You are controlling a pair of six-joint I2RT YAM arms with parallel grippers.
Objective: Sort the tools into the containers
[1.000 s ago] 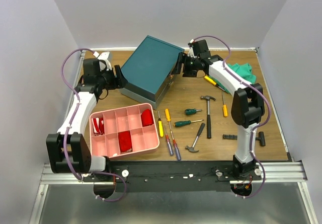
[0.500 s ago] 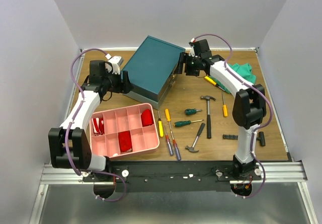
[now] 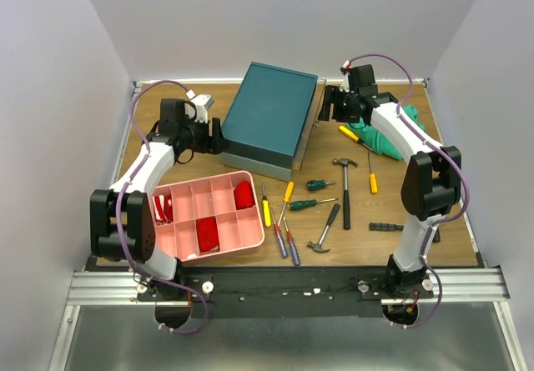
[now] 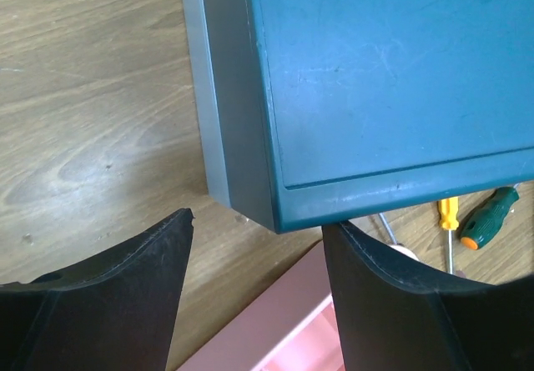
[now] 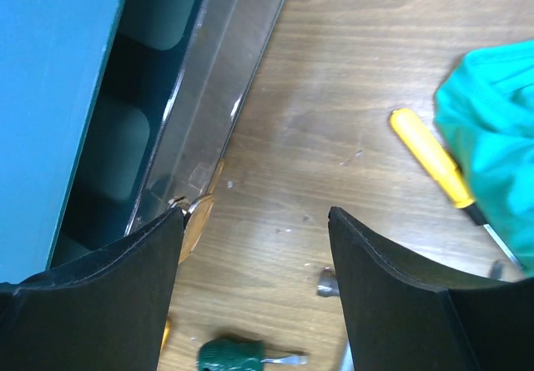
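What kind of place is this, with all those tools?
Probably a robot lab's test bench, not a real workshop: a left arm and right arm bolted to a metal rail, plain white walls boxing in a wooden table, and tools like a hammer laid out.

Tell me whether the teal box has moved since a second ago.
Yes. The teal box has swung its near end to the right, away from the far right corner of the pink tray, which stayed put.
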